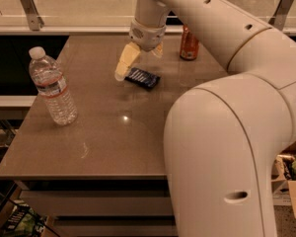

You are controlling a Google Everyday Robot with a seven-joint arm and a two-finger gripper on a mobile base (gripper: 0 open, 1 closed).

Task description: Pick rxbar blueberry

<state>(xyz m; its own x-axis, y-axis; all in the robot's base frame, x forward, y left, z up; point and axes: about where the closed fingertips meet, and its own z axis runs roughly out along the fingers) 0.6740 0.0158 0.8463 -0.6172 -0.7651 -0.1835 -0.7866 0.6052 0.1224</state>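
Over the table [113, 137], the gripper [139, 63] hangs spread wide, straddling the bar [142, 78], which lies flat and ungrasped. Closing and lifting remain. Can [189, 43] behind, bottle [53, 90] well left.

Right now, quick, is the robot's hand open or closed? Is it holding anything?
Gripper: open, holding nothing, its fingers spread over the rxbar blueberry.
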